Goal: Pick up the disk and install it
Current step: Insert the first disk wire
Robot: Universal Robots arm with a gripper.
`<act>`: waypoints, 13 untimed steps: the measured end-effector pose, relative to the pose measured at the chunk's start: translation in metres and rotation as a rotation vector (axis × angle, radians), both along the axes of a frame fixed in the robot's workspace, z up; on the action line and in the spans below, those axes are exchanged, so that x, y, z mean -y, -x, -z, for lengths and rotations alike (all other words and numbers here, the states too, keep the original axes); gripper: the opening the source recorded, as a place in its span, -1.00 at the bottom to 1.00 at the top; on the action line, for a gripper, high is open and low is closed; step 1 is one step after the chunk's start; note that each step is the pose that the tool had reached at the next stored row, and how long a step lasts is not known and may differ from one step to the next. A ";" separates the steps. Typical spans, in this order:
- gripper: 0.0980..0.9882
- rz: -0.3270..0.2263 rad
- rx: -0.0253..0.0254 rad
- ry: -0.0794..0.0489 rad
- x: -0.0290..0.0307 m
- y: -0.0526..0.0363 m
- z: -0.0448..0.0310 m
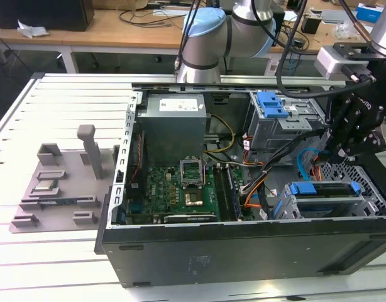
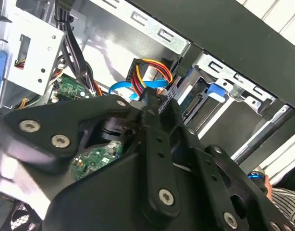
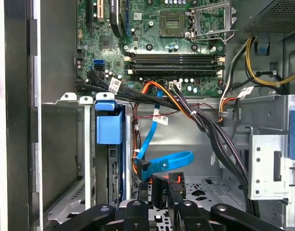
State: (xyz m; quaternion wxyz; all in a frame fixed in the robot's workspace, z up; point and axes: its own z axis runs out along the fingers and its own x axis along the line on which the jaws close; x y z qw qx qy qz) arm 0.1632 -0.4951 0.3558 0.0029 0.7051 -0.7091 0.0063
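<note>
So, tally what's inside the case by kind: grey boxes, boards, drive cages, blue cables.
Grey box: 1
Board: 1
Drive cages: 2
Blue cable: 1
Total: 5

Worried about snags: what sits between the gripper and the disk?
In the first wrist view, a looped blue cable hangs between the gripper and the disk.

A: Any readable txt inside the PC case (image 1: pixel 243 251)?
B: None legible. White sticker (image 1: pixel 174 106) on grey PSU box (image 1: pixel 174 135), well apart from gripper (image 3: pixel 159 197); white cable tags (image 3: pixel 114 85) nearer it. Print too small.
</note>
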 end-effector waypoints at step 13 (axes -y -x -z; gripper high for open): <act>-0.84 0.000 0.0000 0.000 0.0157 0.0000 0.0008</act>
